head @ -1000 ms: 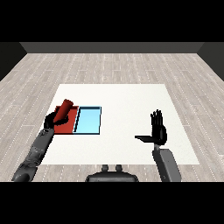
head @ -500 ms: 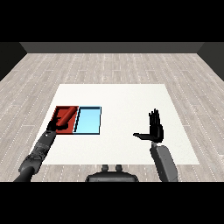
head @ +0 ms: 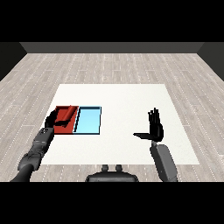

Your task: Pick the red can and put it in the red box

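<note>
The red can lies tilted inside the red tray, against its far side. My left hand rests at the tray's left edge, just left of the can, with relaxed fingers reaching over the tray floor and nothing in them. My right hand hovers over the table's right half, open, fingers pointing up and thumb stretched to the left, far from both trays.
The light blue tray lies directly to the right of the red tray, touching it. White tabletop stretches between the trays and my right hand. Grey wooden floor surrounds the table.
My left hand held the can above the red tray, then let it go and drew back toward the tray's left edge. The can now lies in the tray. The right hand barely moved.
</note>
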